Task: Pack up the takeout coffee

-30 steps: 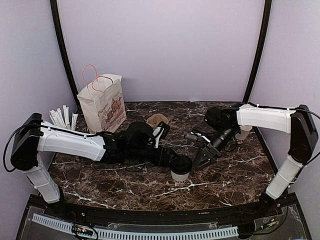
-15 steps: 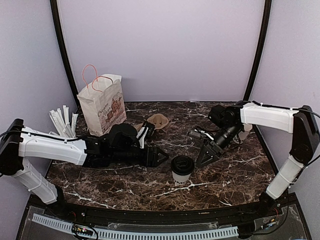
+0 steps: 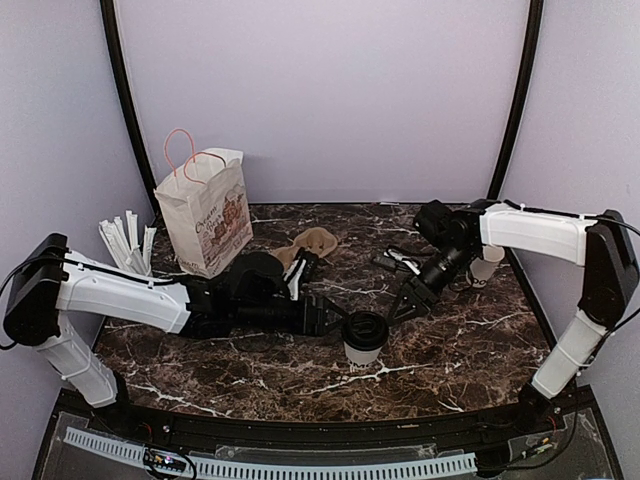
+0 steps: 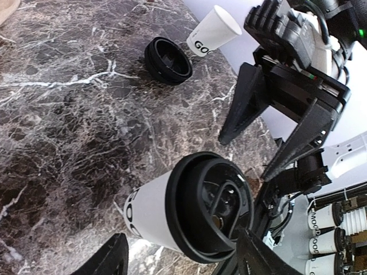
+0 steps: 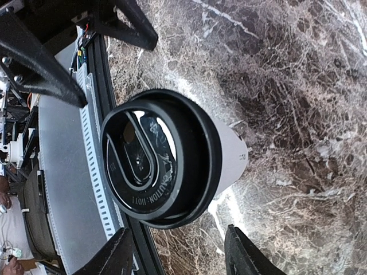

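The takeout coffee (image 3: 364, 336), a white paper cup with a black lid, stands upright on the marble table (image 3: 250, 372) near the front middle. My left gripper (image 3: 335, 322) lies low just left of it, open. In the left wrist view the cup (image 4: 152, 212) sits between and just ahead of the fingertips (image 4: 112, 259). My right gripper (image 3: 397, 308) is open close to the cup's right side. In the right wrist view the lidded cup (image 5: 229, 153) fills the space ahead of that gripper (image 5: 180, 255). Neither gripper grips it.
A white paper bag (image 3: 205, 212) with pink handles stands open at the back left. A cup of wrapped straws (image 3: 126, 242) is left of it. A brown cup carrier lies mid-table. A loose black lid (image 4: 167, 60) and another white cup (image 4: 213, 31) are at the back right.
My left gripper pulled back to the left, then came forward again to the cup. My right gripper's jaws narrowed a little and it shifted slightly back and left. The cup stayed put.
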`<state>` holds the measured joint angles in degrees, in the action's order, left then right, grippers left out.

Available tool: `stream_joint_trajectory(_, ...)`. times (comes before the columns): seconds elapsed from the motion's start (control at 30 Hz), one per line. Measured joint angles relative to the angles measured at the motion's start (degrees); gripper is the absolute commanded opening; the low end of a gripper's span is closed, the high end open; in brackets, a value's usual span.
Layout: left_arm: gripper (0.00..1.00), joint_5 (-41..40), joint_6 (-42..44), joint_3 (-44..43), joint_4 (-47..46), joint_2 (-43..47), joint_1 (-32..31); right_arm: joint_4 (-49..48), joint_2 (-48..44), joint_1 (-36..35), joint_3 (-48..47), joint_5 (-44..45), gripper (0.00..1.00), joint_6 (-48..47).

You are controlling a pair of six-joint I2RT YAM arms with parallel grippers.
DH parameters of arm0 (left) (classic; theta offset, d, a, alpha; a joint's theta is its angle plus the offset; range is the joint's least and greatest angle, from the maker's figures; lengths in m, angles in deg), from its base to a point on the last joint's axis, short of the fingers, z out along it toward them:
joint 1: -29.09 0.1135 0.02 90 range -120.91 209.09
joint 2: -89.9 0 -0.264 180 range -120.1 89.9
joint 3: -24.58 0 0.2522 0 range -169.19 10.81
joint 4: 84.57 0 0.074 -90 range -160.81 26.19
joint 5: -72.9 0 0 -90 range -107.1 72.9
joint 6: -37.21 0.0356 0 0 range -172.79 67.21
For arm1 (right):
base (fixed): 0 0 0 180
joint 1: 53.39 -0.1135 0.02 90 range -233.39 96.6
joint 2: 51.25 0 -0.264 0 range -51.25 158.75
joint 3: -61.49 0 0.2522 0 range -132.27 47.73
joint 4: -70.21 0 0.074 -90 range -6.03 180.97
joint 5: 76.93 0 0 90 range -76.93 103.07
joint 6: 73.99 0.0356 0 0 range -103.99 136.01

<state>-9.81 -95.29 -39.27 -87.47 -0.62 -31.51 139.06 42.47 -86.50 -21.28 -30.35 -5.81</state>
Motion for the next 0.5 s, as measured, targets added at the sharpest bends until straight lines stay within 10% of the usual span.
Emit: stream_joint_trajectory(0.5,0.65,3.1,-7.0,4.4,-7.1,0.2,-2.0,-2.2,5.3,0.0,-5.0,-3.2,0.53,1.5)
